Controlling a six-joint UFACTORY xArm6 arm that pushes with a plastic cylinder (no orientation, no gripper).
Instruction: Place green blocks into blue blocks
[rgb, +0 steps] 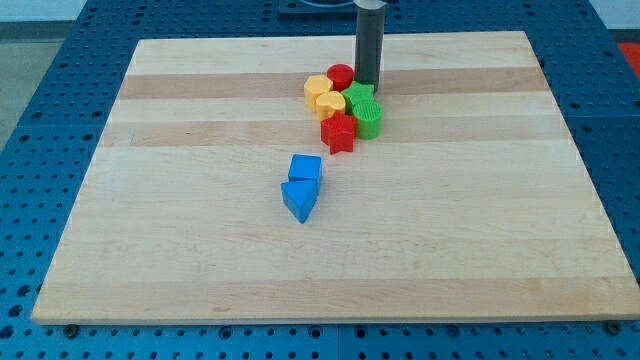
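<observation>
Two green blocks sit in a cluster near the view's top centre: one star-like green block (359, 97) and a ribbed round green block (369, 121) just below it. Two blue blocks lie lower left of the cluster: a blue cube (305, 168) and a blue triangular block (299, 200) touching below it. My tip (367, 84) stands at the cluster's top right, right of the red round block (341, 75) and touching or nearly touching the upper green block.
Two yellow blocks (323, 95) sit on the cluster's left side. A red star-like block (338, 132) sits at its bottom. The wooden board (200, 250) lies on a blue perforated table.
</observation>
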